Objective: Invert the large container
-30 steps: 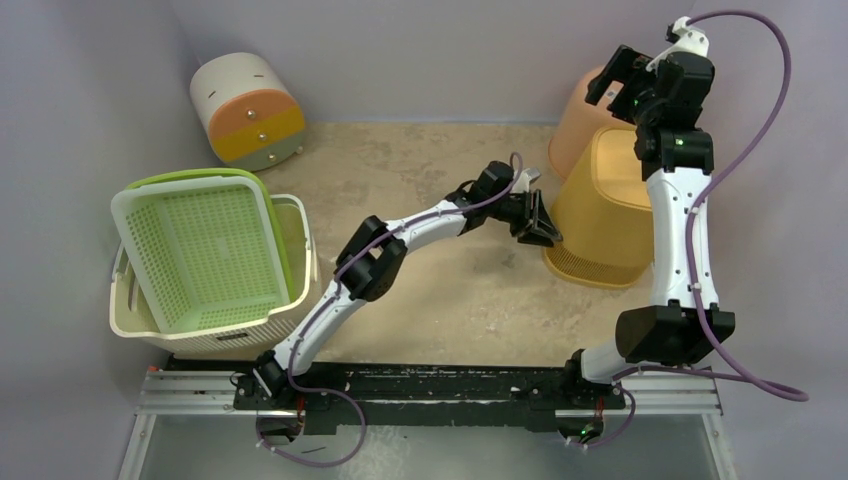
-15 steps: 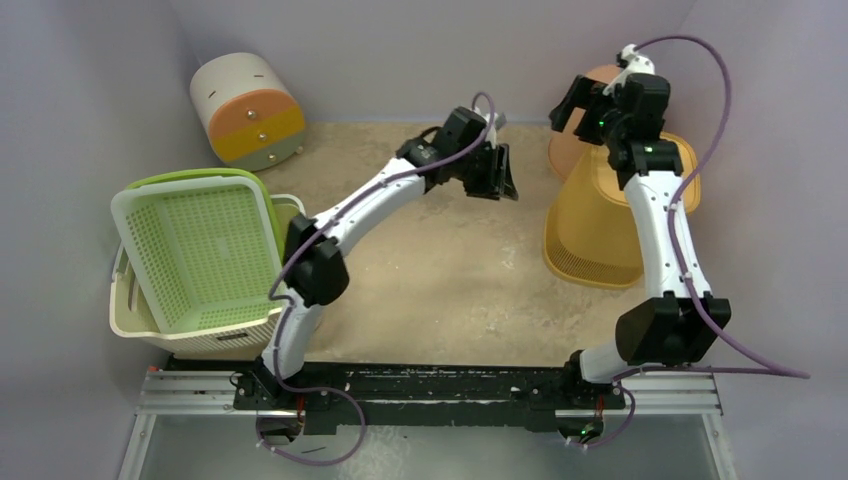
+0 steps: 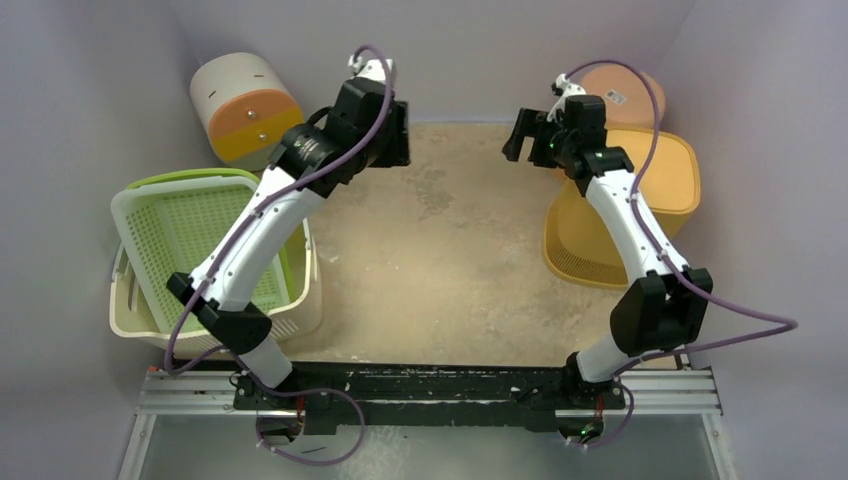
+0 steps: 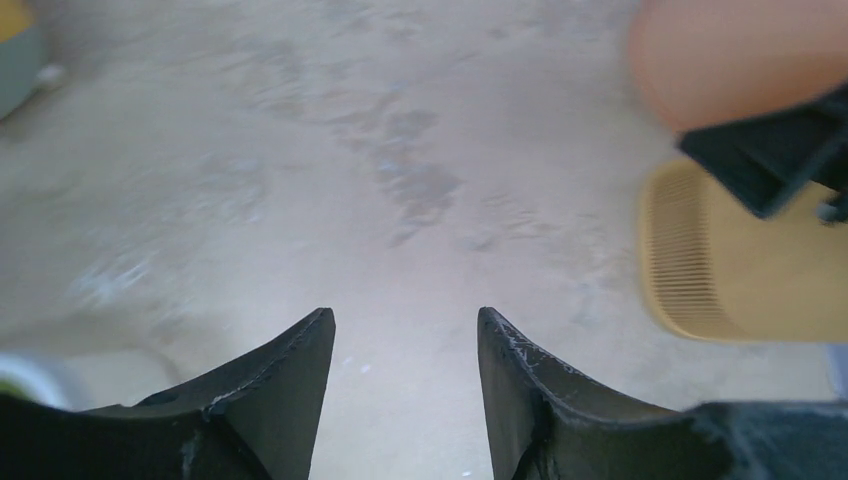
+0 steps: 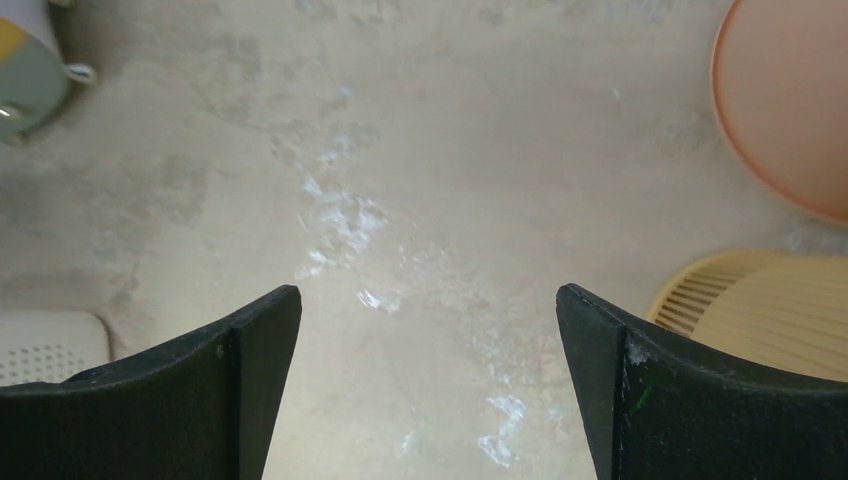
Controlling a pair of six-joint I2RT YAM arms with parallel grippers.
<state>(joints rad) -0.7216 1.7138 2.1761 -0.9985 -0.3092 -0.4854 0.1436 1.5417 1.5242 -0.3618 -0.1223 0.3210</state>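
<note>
- R gripper (image 3: 525, 135): jaws wide apart, nothing held. The large yellow container (image 3: 660, 175) sits just to its right, low in the wrist cam.
- L gripper (image 3: 400, 135): fingers spread, empty, well apart from the container across the table (image 3: 450, 260).
- Container's flat base seems to face up w/ its slatted mouth down, so prob. already flipped. R gripper is nearer.

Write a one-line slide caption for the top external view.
Left gripper and right gripper hang open above the beige table; the yellow slatted plastic bin sits ungripped at right.
</note>
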